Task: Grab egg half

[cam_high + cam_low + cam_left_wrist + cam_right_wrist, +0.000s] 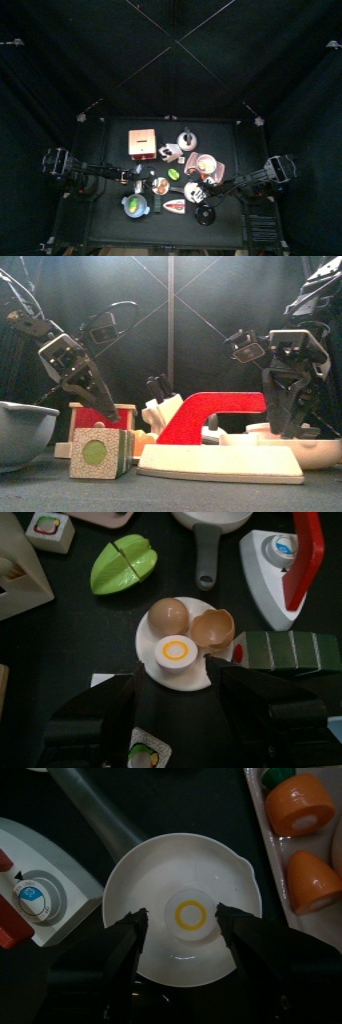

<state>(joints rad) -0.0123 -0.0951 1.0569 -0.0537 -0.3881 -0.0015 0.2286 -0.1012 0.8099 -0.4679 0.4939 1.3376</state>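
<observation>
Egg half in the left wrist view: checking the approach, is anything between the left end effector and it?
Nothing visible. The egg half lies just ahead of the open left end effector; two brown shells sit beyond it.

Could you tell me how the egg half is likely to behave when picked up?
The egg half looks like a rigid, smooth toy, so it is probably stiff and somewhat slippery. Its round outline may let it slip from closing jaws. It is small, so likely light.

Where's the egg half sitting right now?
In the left wrist view the egg half lies on a small white plate, directly ahead of the open left end effector, touching two brown eggshell pieces, near the green leaf.
</observation>
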